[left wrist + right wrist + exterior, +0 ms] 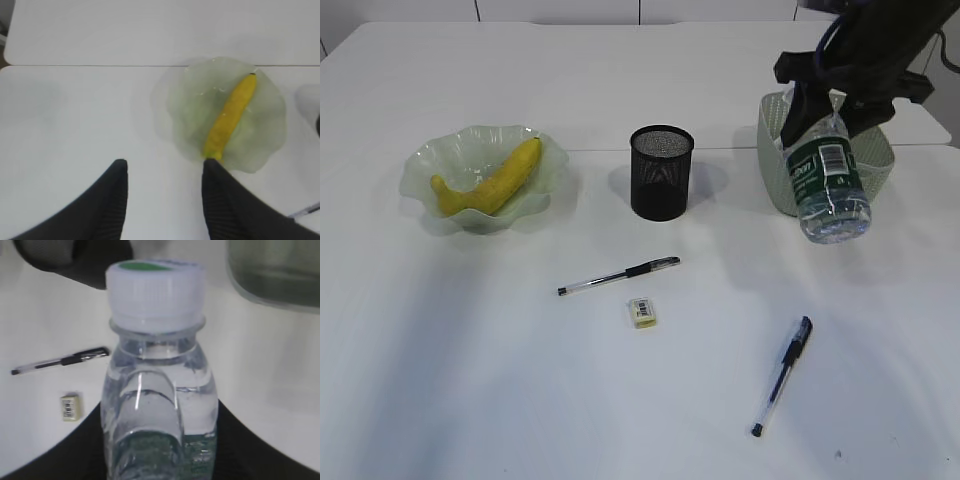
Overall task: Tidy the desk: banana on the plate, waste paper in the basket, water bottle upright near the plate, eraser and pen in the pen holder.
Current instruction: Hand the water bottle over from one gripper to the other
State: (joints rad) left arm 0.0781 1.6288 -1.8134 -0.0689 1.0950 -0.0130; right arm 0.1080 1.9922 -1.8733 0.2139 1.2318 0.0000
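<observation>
right gripper (830, 100): closed about half-way on the water bottle (828, 180), which is held off the table, tilted, base forward, in front of the basket (772, 150).
left gripper (162, 195): half open, nothing held, high above the table.
step: bottle is to be carried leftward, righted before release, base set flat near the plate.
care: pen holder (661, 172) to be cleared.
arm pose: right arm reaching down from above, right of scene.

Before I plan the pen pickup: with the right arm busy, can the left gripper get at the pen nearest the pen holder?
Probably yes. The left gripper is open and empty high above the table, and the pen lies on bare table with only the eraser close by, not touching.
</observation>
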